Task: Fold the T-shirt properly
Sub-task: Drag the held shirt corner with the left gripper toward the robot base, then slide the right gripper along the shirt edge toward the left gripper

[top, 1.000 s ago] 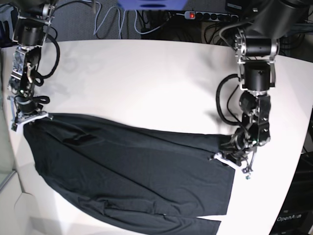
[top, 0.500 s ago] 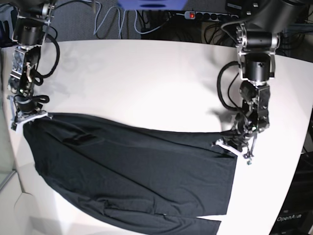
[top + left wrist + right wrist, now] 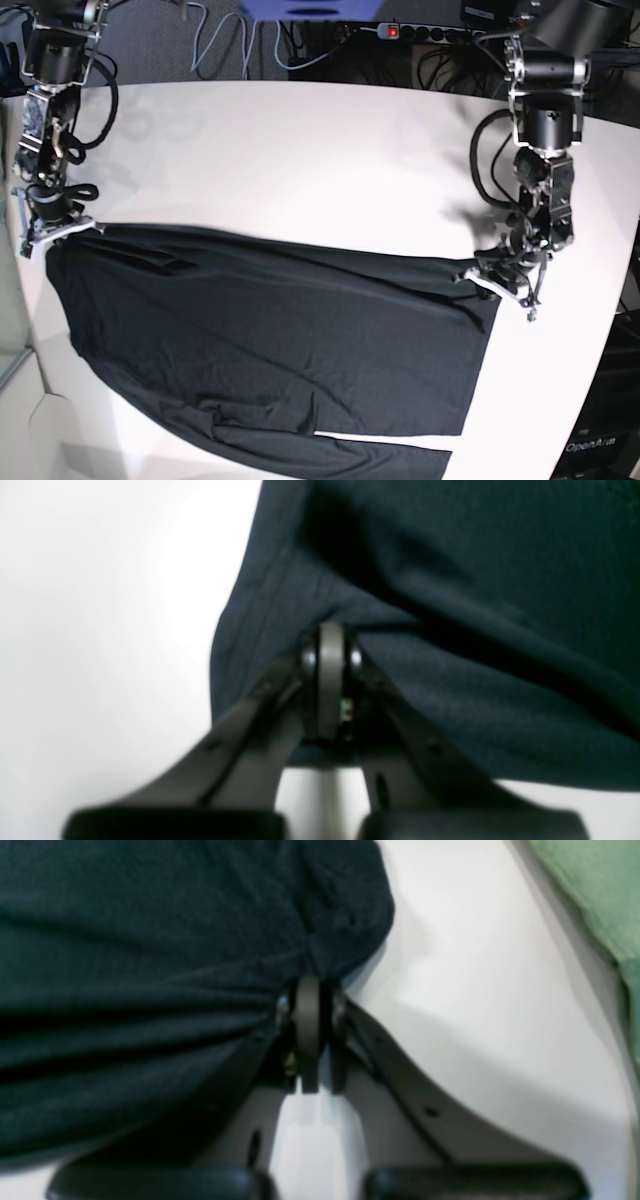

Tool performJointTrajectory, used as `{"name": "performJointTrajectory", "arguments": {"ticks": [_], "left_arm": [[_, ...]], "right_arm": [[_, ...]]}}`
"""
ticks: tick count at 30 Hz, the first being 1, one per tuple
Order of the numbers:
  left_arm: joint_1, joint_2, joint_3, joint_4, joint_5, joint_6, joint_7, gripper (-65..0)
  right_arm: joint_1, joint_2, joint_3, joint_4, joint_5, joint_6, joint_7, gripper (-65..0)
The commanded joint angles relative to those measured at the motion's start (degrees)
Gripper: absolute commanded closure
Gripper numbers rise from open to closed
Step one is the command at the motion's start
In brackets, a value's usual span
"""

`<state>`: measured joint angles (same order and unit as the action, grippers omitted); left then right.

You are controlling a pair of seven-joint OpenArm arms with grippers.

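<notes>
Spreading step: we hold the large plain black thin-fabric T-shirt [image 3: 270, 350] taut on the white table [image 3: 300, 160].
Left gripper [image 3: 505, 280] and right gripper [image 3: 50, 232] each pinch a corner; next we judge a fold-over.

Pretty clearly a robotics lab or test bench, not anyone's home. You've got a big plain white table [image 3: 300, 150] with two black robot arms bolted at the far left [image 3: 50, 100] and far right [image 3: 545, 120], loose cables hanging off them. Along the far edge there's a tangle of grey wires [image 3: 230, 45] and a power strip [image 3: 420, 32] with its red switch lit, plus dark equipment at the right.
</notes>
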<state>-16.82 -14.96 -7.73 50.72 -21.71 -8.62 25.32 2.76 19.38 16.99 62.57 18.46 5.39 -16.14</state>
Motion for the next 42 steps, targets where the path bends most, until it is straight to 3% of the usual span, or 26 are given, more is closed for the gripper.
{"name": "performJointTrajectory", "arguments": {"ticks": [1,14,22,31,38,42], "left_arm": [[0.8,-1.7,0.0,-0.5,2.4,2.6,4.1,-0.5],[8.5,-3.3,-0.1,9.2,2.4,2.5,4.5,-0.5],[12.5,-5.8,-0.2,10.3,2.2,2.5,4.3,-0.5],[12.6,-5.7,-0.3,10.3,2.2,2.5,4.4,-0.5],[12.5,-5.6,-0.1,10.3,2.2,2.5,4.4,-0.5],[12.5,-5.6,-0.1,10.3,2.2,2.5,4.4,-0.5]], "right_arm": [[-0.6,1.5,0.6,0.9,-0.1,0.0,0.4,0.0],[-10.7,0.2,0.7,13.6,0.0,0.0,0.4,0.0],[-12.0,0.0,4.0,13.8,0.0,0.1,0.4,0.0],[-11.3,0.2,3.9,14.0,0.0,0.1,0.3,0.0],[-14.7,-2.2,3.4,23.7,-0.1,0.1,-0.3,0.0],[-16.3,-2.4,1.3,27.9,-0.1,2.9,-0.3,-0.2]]}}
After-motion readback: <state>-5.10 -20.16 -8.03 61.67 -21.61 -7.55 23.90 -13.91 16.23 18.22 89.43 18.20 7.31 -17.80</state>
